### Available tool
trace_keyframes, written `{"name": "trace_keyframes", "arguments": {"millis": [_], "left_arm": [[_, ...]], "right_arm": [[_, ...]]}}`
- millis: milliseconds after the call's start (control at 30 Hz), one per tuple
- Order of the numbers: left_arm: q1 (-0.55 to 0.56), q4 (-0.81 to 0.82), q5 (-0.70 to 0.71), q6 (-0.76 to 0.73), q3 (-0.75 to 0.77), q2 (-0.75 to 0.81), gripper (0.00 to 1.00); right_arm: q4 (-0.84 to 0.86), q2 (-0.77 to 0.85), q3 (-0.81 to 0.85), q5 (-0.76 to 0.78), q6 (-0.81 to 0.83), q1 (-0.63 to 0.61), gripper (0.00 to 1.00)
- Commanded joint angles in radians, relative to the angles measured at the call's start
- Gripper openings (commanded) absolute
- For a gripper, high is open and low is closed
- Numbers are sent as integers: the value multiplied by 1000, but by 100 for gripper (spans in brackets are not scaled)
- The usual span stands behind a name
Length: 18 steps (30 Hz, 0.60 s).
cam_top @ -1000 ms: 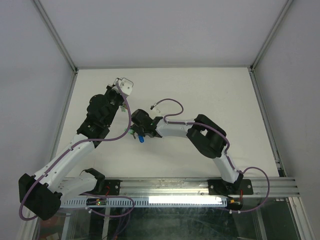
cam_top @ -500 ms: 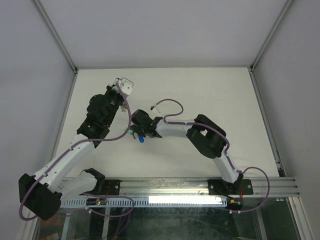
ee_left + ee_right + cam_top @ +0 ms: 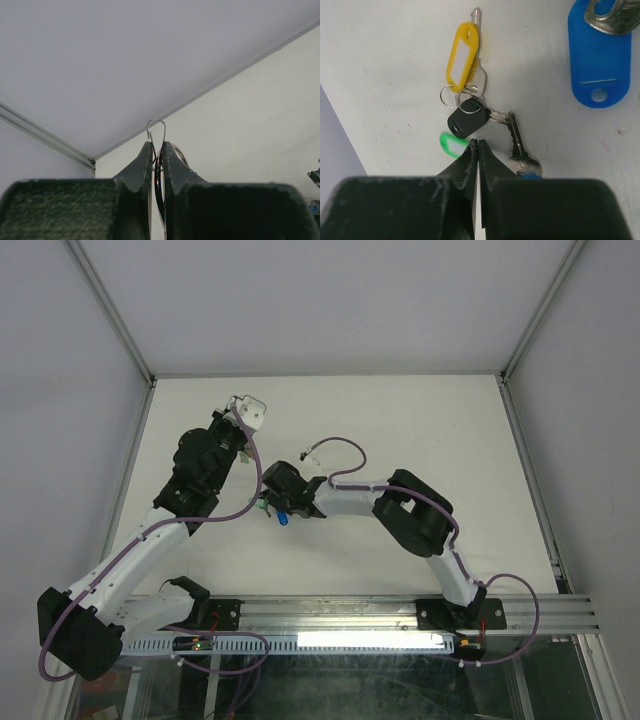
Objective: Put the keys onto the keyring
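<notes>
While the left gripper [image 3: 156, 150] is raised off the white table [image 3: 420, 420], its two dark fingers press almost together on the keyring [image 3: 156, 120], a thin silver wire. A narrow loop of that wire pokes out just past the fingertips. Another curve of it shows beside the right-hand finger. Behind it are a pale wall and the table's far edge.

The right gripper [image 3: 477, 144] points down at a cluster of keys [image 3: 517, 142] lying flat on the table, near its middle. Its jaws are drawn together with only a hairline slit between them; whether they pinch anything cannot be told. Their tips sit at the edge of a green tag [image 3: 450, 142], just below a black-capped key [image 3: 466, 120]. Beyond that, a yellow tag [image 3: 461, 52] lies alongside a silver key, next to small wire rings [image 3: 451, 95]. A large blue tag [image 3: 597, 55] lies apart at the upper right, with a silver key head overlapping its top.
</notes>
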State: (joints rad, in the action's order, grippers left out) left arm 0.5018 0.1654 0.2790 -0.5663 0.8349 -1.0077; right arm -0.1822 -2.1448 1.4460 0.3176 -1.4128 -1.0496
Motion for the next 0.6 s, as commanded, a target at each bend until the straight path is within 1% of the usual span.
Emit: {"name": "trace_keyframes", "arguments": {"millis": [0, 167, 333, 433, 567], "left_arm": [[-12, 83, -14, -7, 1, 23, 0], [-13, 81, -16, -7, 2, 23, 0], [-14, 74, -26, -1, 7, 18, 0], [-14, 63, -42, 9, 15, 12, 0], [-9, 35, -70, 31, 37, 0, 0]], "right_arm": [[139, 99, -48, 52, 113, -3, 0], [287, 213, -134, 71, 302, -2, 0], [404, 350, -245, 48, 468, -3, 0], [427, 439, -315, 37, 565, -2, 0], [396, 572, -396, 3, 682, 4, 0]]}}
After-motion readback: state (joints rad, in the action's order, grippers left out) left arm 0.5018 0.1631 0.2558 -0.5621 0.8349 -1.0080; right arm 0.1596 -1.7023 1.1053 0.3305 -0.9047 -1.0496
